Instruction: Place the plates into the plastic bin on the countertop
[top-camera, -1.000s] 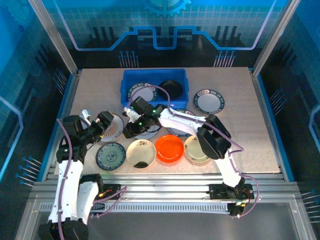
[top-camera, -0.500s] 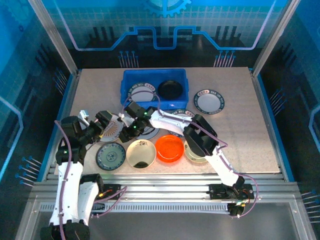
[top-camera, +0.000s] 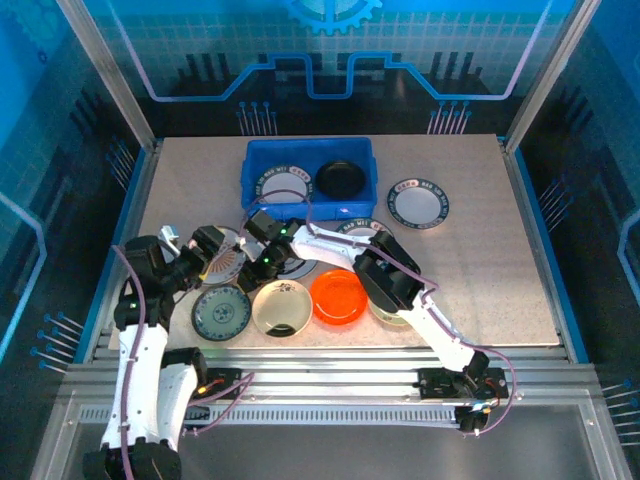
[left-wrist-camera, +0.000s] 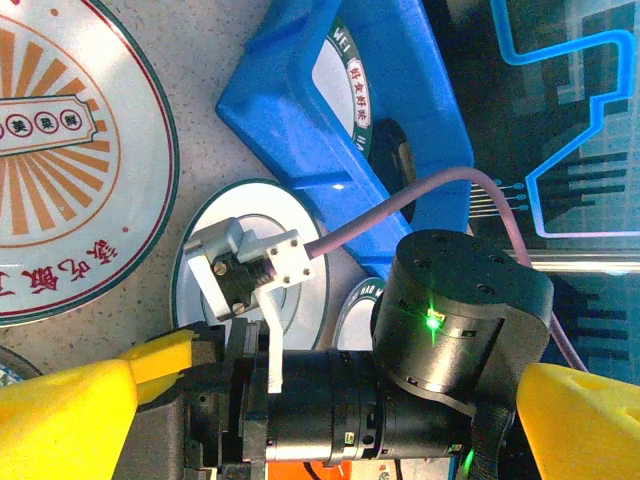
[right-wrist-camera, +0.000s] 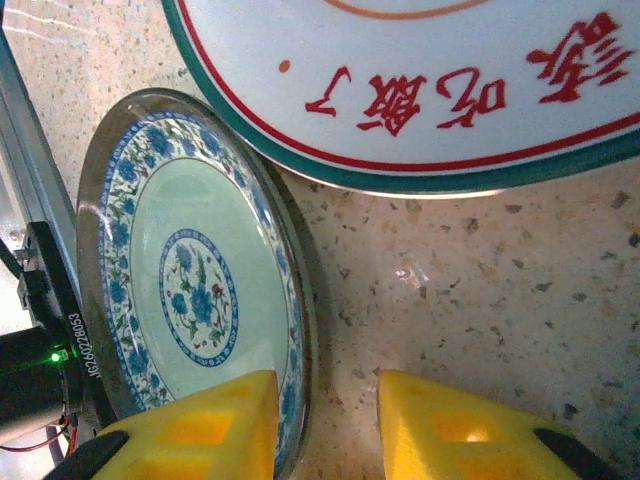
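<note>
The blue plastic bin (top-camera: 308, 150) holds a white plate with a dark rim (top-camera: 284, 186) and a black dish (top-camera: 341, 180). On the countertop (top-camera: 480, 270) lie a sunburst plate (top-camera: 228, 262), a teal patterned plate (top-camera: 221, 311), a cream plate (top-camera: 281, 306) and an orange plate (top-camera: 339, 297). My right gripper (top-camera: 254, 280) (right-wrist-camera: 325, 420) is open, low over the teal plate's (right-wrist-camera: 180, 280) right rim, one finger above the plate and one above bare stone. My left gripper (top-camera: 210, 244) (left-wrist-camera: 330, 430) is wide open over the sunburst plate (left-wrist-camera: 60, 170), facing the right arm's wrist.
A grey-white plate (left-wrist-camera: 255, 200) lies under the right forearm, before the bin's (left-wrist-camera: 340, 130) wall. Another dark-rimmed plate (top-camera: 418, 203) sits alone at the right, a second cream plate (top-camera: 392, 305) is partly under the right elbow. Aluminium rails (top-camera: 330, 365) run along the near edge.
The right gripper has swung left and nearer, from over the grey-white plate down to the teal plate's rim, and the right elbow has folded inward. The left arm has barely moved.
</note>
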